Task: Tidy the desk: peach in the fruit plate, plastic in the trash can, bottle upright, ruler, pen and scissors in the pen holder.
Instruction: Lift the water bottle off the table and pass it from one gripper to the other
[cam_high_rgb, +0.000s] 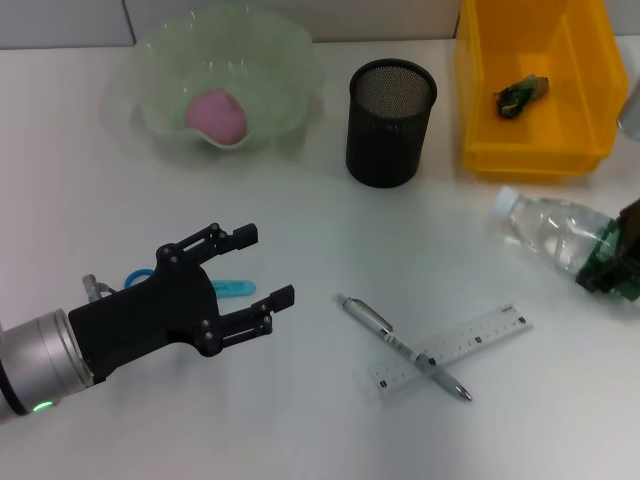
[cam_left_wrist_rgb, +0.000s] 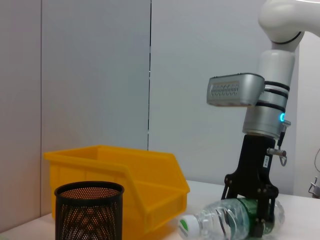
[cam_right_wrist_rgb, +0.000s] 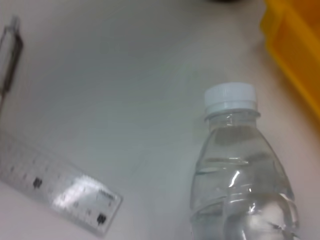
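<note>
bottle (cam_high_rgb: 548, 229) lying flat, right claw (cam_left_wrist_rgb: 252, 220) pinching its base, left claw (cam_high_rgb: 262, 268) spread

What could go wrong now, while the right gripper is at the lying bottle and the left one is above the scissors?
1. The bottle lies on its side with the right gripper around its lower body; being round and clear, it may slip or swing when tipped upright, perhaps bumping the yellow bin.
2. The pen lies across the ruler; lifting one could drag the other.
3. The left gripper, open, hides most of the blue scissors, so a grasp may miss.
</note>
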